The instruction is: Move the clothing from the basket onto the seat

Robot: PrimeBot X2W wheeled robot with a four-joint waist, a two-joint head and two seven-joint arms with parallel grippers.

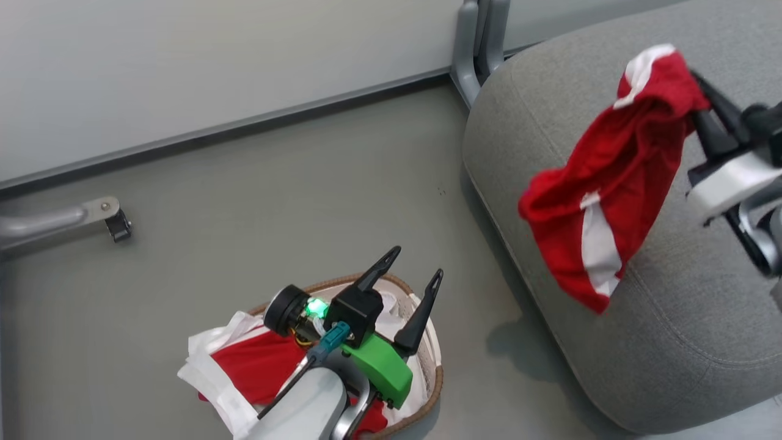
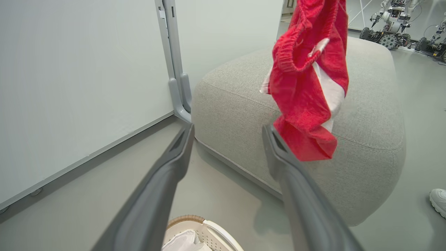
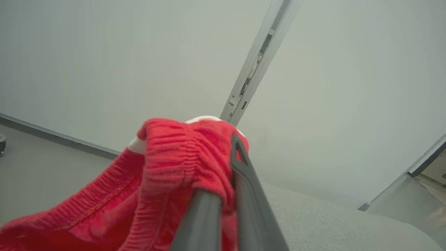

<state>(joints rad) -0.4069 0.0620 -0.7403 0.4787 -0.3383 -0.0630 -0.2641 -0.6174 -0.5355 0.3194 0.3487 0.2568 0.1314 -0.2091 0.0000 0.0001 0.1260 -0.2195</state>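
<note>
Red shorts with white stripes (image 1: pixel 605 183) hang in the air over the grey seat (image 1: pixel 672 318), pinched at the waistband by my right gripper (image 1: pixel 696 107), which is shut on them. The shorts (image 2: pixel 308 80) dangle above the seat (image 2: pixel 369 115) in the left wrist view, and their waistband (image 3: pixel 181 164) bunches around my right gripper (image 3: pixel 226 167) in the right wrist view. My left gripper (image 1: pixel 415 269) stands open above the basket (image 1: pixel 427 397), holding nothing. A second red and white garment (image 1: pixel 256 360) lies in the basket over the liner.
A grey panel wall with a metal post (image 1: pixel 479 43) runs behind the seat. A castor leg (image 1: pixel 116 223) juts in at the left. Other robots (image 2: pixel 390 24) and a white shoe (image 2: pixel 439 200) show beyond the seat.
</note>
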